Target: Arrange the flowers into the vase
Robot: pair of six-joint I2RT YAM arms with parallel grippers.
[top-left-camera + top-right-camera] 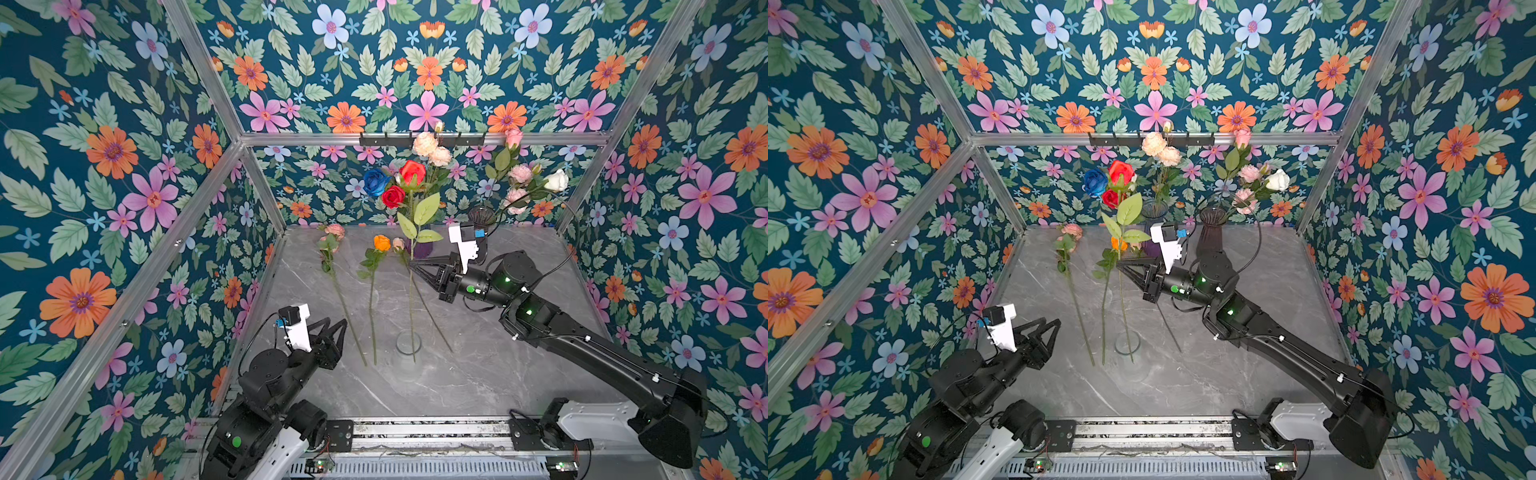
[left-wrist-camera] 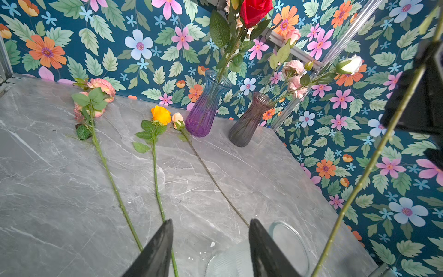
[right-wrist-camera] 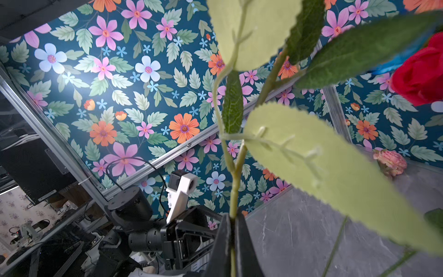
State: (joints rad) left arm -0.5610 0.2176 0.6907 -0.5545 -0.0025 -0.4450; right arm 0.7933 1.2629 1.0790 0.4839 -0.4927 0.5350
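We are looking down into a booth papered with printed blossoms, onto a grey marble table. At the lower left of both top views the left gripper is hovering near the peony's stem, its fingers standing apart and holding nothing.

Just right of it three flowers are lying flat, heads pointing toward the back wall: a pink peony, an orange rose and a small peach bud.

Near the middle a clear glass vase is standing upright. A long-stemmed red rose is hanging upright over it, its stem end overlapping the vase mouth; we cannot tell whether it is inside. The right gripper, reaching in from the right, is clamping its fingers on that stem just below the leaves.

At the back, a purple vase is holding blue, red and cream blooms. To its right a smoky vase is holding pink and white ones.
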